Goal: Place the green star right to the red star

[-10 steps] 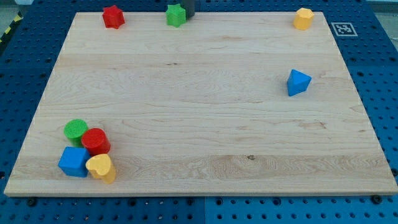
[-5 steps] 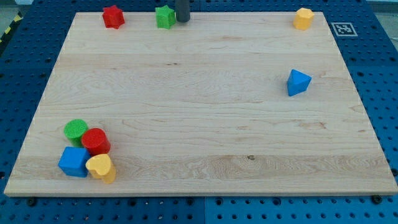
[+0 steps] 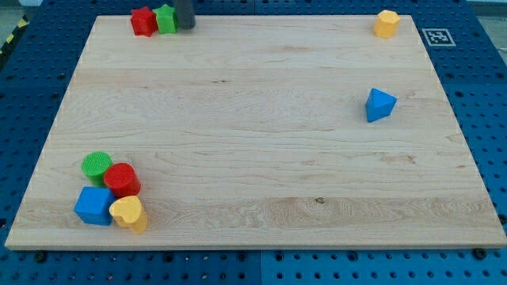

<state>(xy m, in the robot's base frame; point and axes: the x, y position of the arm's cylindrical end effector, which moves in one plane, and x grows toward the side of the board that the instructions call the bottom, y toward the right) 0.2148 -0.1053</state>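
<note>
My tip (image 3: pixel 185 28) stands at the far top edge of the desk (image 3: pixel 253 158), pressed against the right side of the green star (image 3: pixel 165 18). That star sits touching the red star (image 3: pixel 142 20), just on its right, so the two form a tight pair with the rod behind them; this looks like a sideways push carried to the point of contact, and I judge the task close to done. There is no claw on this arm, only the rod, so nothing is spread or pinched.

Well away from the red star, toward the desk's bottom-left corner, a green cylinder (image 3: pixel 97 165), red cylinder (image 3: pixel 122 180), blue cube (image 3: pixel 94 206) and yellow block (image 3: pixel 128 214) huddle together. A blue pyramid (image 3: pixel 380 104) and a yellow block (image 3: pixel 386 24) lie far to the red star's right.
</note>
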